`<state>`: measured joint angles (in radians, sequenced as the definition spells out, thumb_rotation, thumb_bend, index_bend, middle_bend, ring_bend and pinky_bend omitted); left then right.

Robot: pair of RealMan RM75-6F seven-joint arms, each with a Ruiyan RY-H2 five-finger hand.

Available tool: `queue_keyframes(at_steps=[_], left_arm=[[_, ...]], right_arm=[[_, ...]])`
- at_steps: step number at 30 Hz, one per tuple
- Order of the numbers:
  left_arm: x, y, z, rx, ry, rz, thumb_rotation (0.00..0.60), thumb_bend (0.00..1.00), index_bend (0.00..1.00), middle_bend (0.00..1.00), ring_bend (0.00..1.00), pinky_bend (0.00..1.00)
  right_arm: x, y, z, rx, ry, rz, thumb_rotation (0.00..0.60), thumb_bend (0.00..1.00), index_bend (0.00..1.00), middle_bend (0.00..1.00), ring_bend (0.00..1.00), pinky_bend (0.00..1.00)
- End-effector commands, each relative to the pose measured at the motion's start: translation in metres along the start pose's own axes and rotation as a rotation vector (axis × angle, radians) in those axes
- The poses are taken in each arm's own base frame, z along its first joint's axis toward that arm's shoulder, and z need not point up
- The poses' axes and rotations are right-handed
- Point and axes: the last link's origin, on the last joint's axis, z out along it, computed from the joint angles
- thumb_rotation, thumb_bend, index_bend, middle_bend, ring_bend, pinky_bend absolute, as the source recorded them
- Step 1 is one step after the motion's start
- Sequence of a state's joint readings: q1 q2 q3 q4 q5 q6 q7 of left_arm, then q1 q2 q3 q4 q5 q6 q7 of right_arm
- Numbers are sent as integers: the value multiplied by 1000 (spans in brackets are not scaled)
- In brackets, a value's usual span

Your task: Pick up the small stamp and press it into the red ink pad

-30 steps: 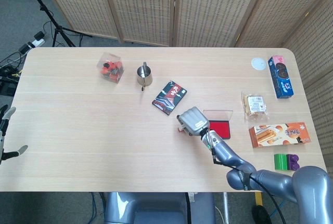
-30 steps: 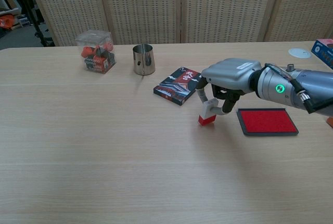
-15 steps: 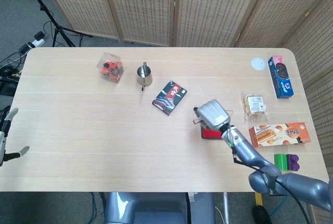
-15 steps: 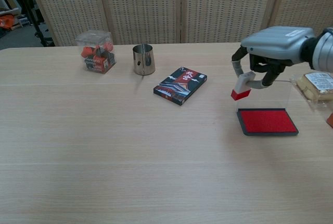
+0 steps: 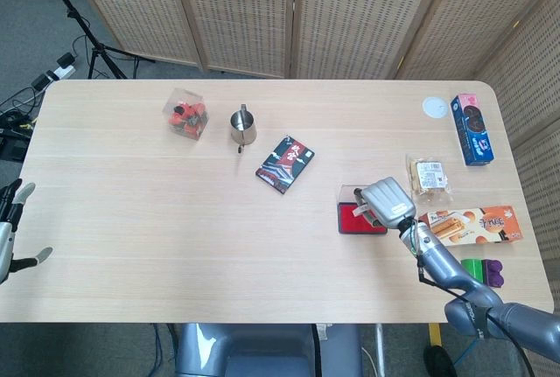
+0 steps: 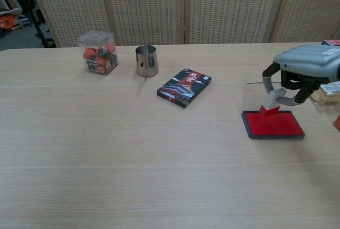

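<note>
Stamp (image 6: pixel 271 104) is hanging tilted in my right hand (image 6: pixel 308 69), pinched by the fingers, just above the red ink pad (image 6: pixel 273 124); my left hand (image 5: pixel 10 228) is spreading its fingers beside the counter (image 5: pixel 157 219).

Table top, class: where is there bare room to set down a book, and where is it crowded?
Bare wood runs along the table's near and left side, below the clear box, metal cup and card pack. The right end is crowded: ink pad, right hand, snack boxes.
</note>
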<state>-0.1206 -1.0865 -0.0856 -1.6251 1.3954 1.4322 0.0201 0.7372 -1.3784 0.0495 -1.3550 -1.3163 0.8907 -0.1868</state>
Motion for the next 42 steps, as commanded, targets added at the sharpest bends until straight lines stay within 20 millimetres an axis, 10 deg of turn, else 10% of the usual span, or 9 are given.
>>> queue_keyframes(at_steps=[1,42], left_arm=[[0,0,0,-1,2,0,600,0,0,0,0,0],[-1,0,0,4,-4,2,600,0,0,0,0,0]], right_arm=[[-6,-1,1,3,-8,6,600,541,562,945,1000,1000],[-40,-3,14,-10,-59,-9,600,558,568,950,1000,1000]])
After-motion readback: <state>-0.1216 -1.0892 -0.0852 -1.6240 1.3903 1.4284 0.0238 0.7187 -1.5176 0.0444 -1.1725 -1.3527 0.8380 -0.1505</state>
